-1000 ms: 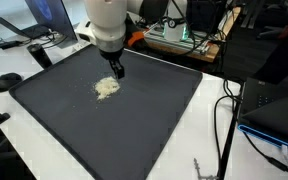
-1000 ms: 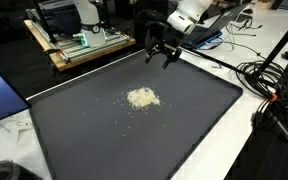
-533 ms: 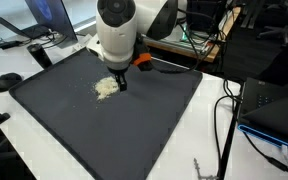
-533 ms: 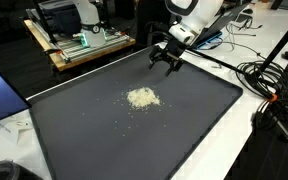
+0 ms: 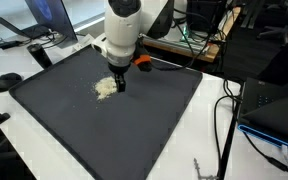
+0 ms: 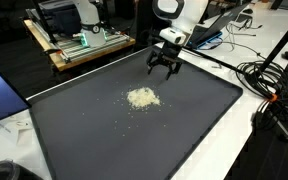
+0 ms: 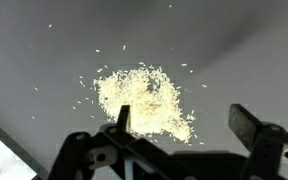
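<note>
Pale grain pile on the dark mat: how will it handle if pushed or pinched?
The grain pile is loose, with strays around it: a push likely smears it apart. The open gripper would probably pinch up only a few grains. Probably light.

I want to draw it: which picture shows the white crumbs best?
Wrist view: the grain pile is sharp, single grains show; the gripper is a dark silhouette. In both exterior views the pile is only a pale smudge.

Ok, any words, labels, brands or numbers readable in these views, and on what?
None readable. The dark mat, the pile of grains and the open claw show no markings; the laptop screen and the bench electronics are too small and blurred to read.
</note>
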Action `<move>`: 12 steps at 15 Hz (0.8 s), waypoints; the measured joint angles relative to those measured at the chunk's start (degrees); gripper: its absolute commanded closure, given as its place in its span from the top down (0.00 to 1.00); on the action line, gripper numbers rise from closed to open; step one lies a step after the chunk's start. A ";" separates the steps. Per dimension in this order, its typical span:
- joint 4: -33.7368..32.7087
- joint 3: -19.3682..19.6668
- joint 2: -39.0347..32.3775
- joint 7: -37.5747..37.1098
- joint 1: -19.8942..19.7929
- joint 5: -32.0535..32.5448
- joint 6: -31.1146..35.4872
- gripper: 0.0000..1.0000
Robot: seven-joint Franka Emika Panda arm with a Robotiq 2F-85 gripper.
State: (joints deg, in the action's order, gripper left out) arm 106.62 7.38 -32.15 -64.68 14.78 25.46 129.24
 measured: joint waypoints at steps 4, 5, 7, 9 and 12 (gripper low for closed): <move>9.91 1.54 6.42 0.08 -0.49 2.88 8.52 1.00; 12.46 2.07 8.24 0.11 -0.66 3.98 10.70 1.00; 17.47 2.78 11.89 1.51 -1.79 5.72 15.78 1.00; 22.00 2.83 15.13 6.06 -4.21 5.80 21.10 1.00; 27.17 2.71 18.68 16.67 -9.02 4.61 28.12 1.00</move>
State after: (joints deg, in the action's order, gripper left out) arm 133.79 10.09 -13.47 -48.01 5.76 30.07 157.36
